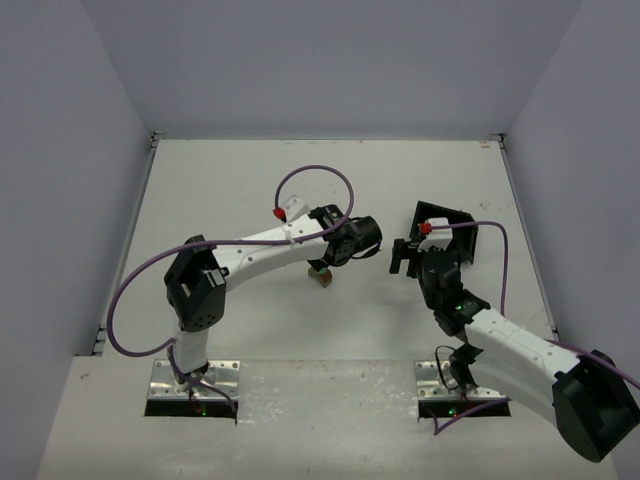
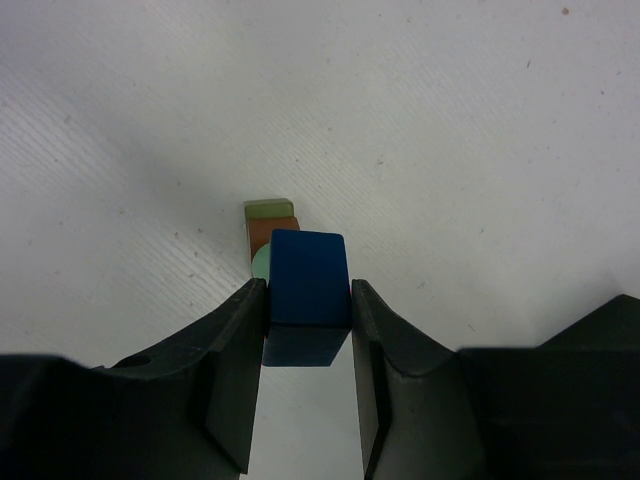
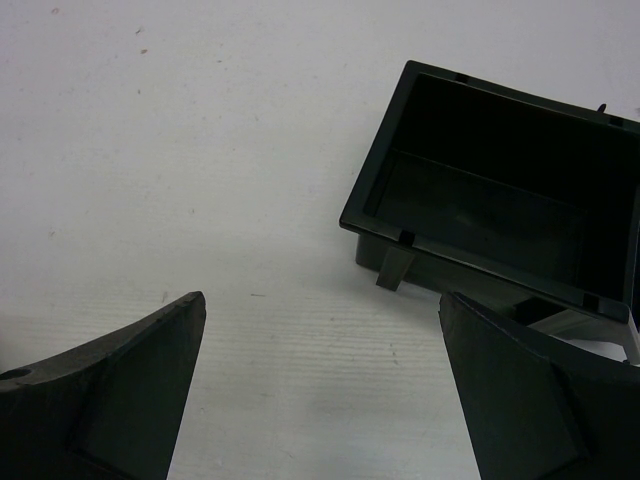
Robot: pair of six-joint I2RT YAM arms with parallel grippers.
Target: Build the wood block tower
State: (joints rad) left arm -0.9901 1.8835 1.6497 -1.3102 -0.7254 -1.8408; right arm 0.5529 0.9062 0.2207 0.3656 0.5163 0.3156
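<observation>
Left gripper (image 2: 308, 312) is clamped on the blue block (image 2: 308, 285). The 2 fingers (image 2: 235, 365) press its 2 side faces, and the block sits right at the fingertips with its far end sticking out past them.

The rest of the wood block tower (image 1: 322, 277) is just beyond the fingertips, offset toward the left finger:
- mint-green cylinder (image 2: 260, 264) peeks out from behind the blue block's far-left corner
- brown-orange block (image 2: 272, 233) is past that
- olive block (image 2: 269, 208) is furthest out

Can't tell if blue touches the cylinder. In the top view the tower sits directly under the left fingertips.

Right gripper (image 3: 320, 300) is spread wide, with nothing between its 2 fingers (image 3: 130, 390), only white table (image 3: 200, 150). Black tray (image 3: 375, 195) lies beyond the right fingertip, not touching. The tower is well apart from these fingers.
</observation>
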